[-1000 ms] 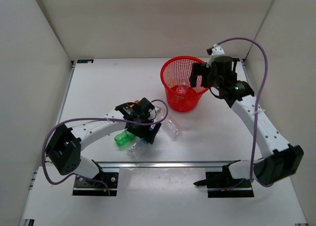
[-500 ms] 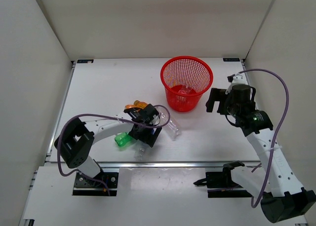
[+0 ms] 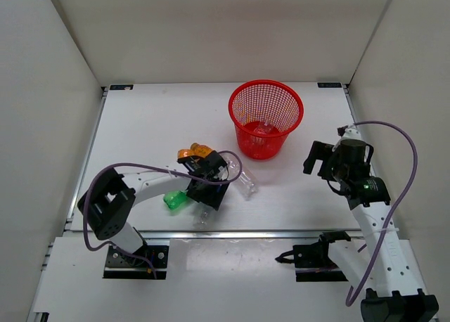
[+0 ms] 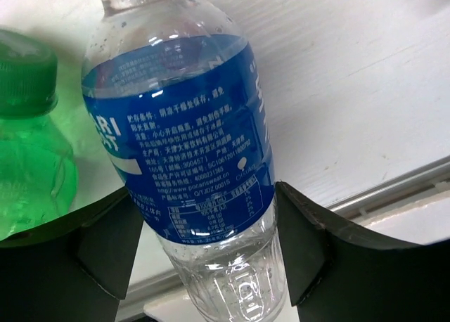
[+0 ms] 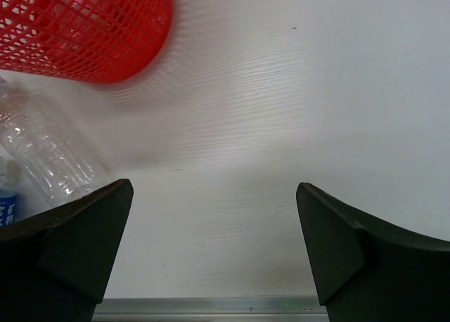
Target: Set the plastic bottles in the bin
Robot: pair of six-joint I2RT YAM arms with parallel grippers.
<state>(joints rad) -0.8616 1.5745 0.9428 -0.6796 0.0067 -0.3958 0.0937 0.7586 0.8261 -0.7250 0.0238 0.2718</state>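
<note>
Bottles are seen lying on the desk point(image 3: 140, 118), all to the near left of the bin point(image 3: 281, 143), which stands upright towards the far side. The left pincer point(image 3: 204, 192) is lowered over that cluster. In the left wrist view its fingers point(image 4: 105, 245) are pressed against both sides of the blue-labelled bottle point(image 4: 190, 146), so that the bottle is held between them; whether it has been raised off the desk cannot be told. The green bottle point(image 4: 28, 146) is seen just beside the blue-labelled one, on the side farther from the bin. Two orange bottles point(image 3: 193, 152) are found at the far edge of the cluster, left of the bin. The plain clear bottle point(image 3: 244, 183) lies nearest the bin, below its near-left side. Something pale is glimpsed through the mesh inside the bin, but it cannot be made out. The right pincer point(image 3: 316, 160) is held to the near right of the bin, apart from it, with its fingers point(image 5: 77, 230) spread wide and nothing held between them.
</note>
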